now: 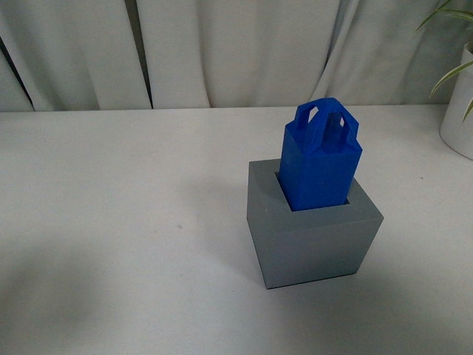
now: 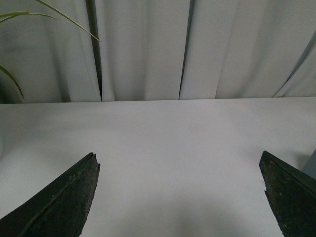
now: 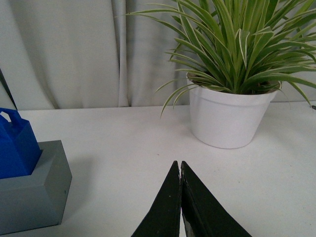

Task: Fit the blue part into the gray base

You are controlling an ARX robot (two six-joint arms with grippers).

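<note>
The blue part stands in the square recess of the gray base on the white table, its looped handle up and its upper half above the rim. Neither arm appears in the front view. In the right wrist view the blue part and gray base lie at the frame's edge, apart from my right gripper, which is shut with nothing between its fingers. My left gripper is open over bare table, holding nothing; a sliver of the gray base shows beside one finger.
A white pot with a striped green plant stands on the table near the right gripper; its pot is at the far right edge in the front view. White curtains hang behind the table.
</note>
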